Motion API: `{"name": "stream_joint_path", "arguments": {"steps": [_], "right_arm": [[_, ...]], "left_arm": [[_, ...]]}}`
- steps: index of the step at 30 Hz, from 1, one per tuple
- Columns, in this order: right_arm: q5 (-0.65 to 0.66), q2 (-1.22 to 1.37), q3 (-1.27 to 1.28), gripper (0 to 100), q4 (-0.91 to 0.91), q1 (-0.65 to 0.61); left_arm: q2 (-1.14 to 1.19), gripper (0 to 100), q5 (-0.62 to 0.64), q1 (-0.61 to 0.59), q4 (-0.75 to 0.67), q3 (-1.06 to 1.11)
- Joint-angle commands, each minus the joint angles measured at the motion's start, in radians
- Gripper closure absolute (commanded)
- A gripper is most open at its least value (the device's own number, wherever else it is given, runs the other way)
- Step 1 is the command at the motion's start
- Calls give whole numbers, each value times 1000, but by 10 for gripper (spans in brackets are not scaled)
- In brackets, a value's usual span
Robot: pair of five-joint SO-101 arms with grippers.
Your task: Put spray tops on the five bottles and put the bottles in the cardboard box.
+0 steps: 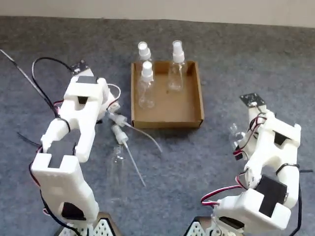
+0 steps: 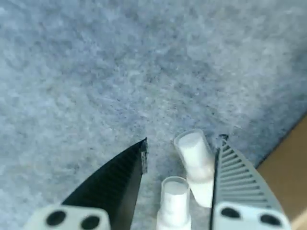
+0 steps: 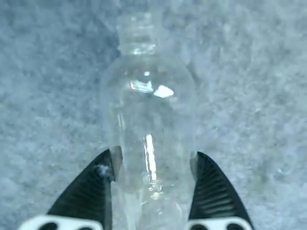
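An uncapped bottle (image 3: 149,96) is held round its body by the closed jaws of the right gripper (image 3: 154,157). Its open neck points away from the wrist, on the right side of the cardboard box (image 1: 199,98). Across the counter (image 1: 256,64), the left gripper (image 2: 183,143) is pictured with jaws spread wide over two spray tops (image 2: 194,160) lying side by side, thin tubes trailing away from the jaws. The left arm is judged the nearer to the tops. Three capped bottles (image 1: 146,86) are already boxed.
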Motion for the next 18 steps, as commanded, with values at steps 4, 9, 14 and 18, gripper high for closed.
{"name": "stream_joint_path", "arguments": {"steps": [4,9,14,18], "right_arm": [[9,-8,-53,957,-21,10],[9,-7,-53,957,-21,12],[9,-7,-51,957,-21,12],[9,-7,-51,957,-21,12]], "left_arm": [[25,797,55,93,-23,-47],[53,805,55,88,-38,-47],[47,950,51,88,-43,-48],[48,995,49,74,-37,-82]]}}
